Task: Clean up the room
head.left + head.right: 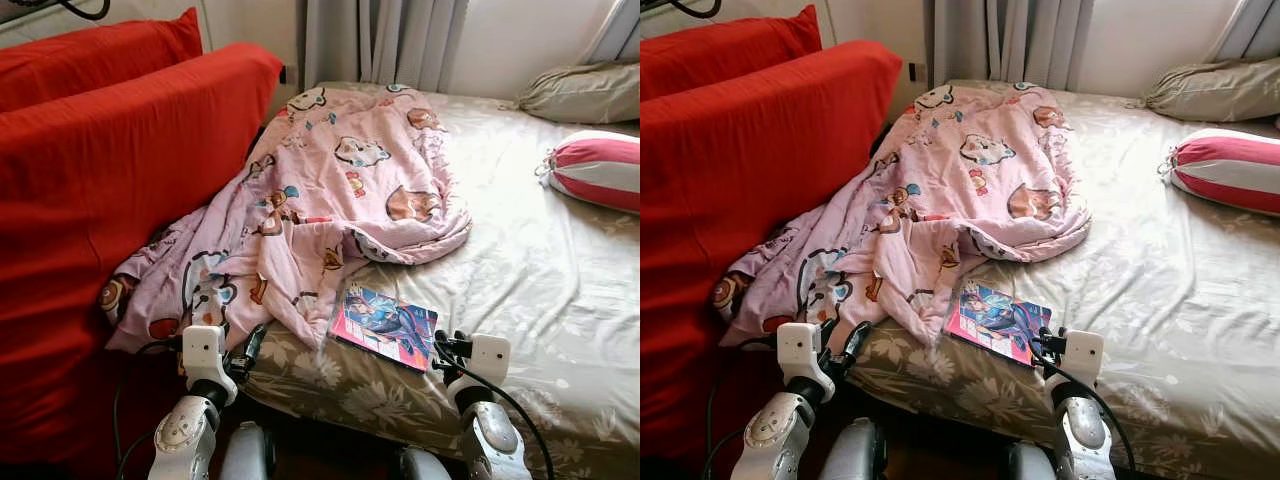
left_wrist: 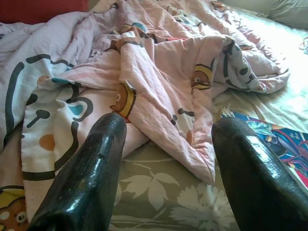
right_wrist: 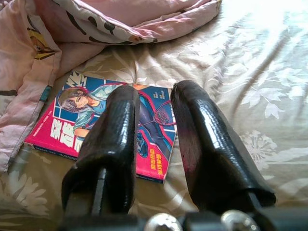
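A red sofa cushion (image 1: 120,200) leans against the bed's left side. Beside it, a pink cartoon-print blanket (image 1: 340,190) lies crumpled across the bed (image 1: 540,300), likely thrown aside, one corner next to a comic book (image 1: 385,325) near the front edge. The left gripper (image 2: 166,168) hovers at the blanket's hem, fingers wide, seemingly ready to gather it. The right gripper (image 3: 154,144) hangs just above the book, fingers narrow and empty. A striped bolster (image 1: 595,168) rests far right.

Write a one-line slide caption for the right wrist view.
Right gripper poised, fingers slightly apart, above a comic book on the floral bedsheet, pink quilt alongside.
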Controlling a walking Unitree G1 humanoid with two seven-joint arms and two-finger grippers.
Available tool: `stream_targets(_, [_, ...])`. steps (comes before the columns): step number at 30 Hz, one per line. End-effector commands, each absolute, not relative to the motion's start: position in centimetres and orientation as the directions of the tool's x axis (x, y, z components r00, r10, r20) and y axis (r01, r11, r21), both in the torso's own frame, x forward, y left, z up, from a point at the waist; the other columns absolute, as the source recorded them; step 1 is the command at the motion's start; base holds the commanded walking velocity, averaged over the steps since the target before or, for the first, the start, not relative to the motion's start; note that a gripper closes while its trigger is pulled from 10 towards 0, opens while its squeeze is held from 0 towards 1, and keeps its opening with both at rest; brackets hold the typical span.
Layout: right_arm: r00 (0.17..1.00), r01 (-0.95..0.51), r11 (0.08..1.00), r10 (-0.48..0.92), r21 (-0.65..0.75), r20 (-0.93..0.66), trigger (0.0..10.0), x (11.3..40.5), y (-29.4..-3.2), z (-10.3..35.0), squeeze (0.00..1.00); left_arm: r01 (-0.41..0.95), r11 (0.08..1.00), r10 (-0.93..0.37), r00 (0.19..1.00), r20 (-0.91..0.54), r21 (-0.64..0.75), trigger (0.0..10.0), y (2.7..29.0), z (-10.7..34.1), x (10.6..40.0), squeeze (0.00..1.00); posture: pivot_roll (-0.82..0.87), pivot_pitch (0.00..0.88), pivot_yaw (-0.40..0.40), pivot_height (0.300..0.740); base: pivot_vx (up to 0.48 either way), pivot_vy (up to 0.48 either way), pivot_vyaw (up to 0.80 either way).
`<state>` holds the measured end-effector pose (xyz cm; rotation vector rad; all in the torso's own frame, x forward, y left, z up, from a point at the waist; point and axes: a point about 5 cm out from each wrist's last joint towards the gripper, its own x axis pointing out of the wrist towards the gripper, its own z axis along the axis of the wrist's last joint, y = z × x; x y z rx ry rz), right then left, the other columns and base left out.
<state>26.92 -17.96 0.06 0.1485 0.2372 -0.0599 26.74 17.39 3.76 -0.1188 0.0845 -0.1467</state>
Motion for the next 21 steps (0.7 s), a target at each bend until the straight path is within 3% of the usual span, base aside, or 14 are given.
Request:
stream_targets(1, [0.969,0.079,0.988,-0.045,0.13,-0.243,10.0,26.98,-18.0,0.03,0.0,0.139,0.982,-0.149,0.986,-0.073,-0.127,10.0,17.41,3.85,26.77,0.0,0.08,0.071,-0.028,0.621,0.0,0.0,0.0])
stream_targets(21, [0.966,0.043,0.993,-0.014,0.107,-0.259,10.0,27.0,-17.55,-0.18,0.0,0.15,0.98,-0.16,0.984,-0.071,-0.13,10.0,17.25,3.8,26.75,0.0,0.08,0.035,-0.019,0.621,0.0,0.0,0.1])
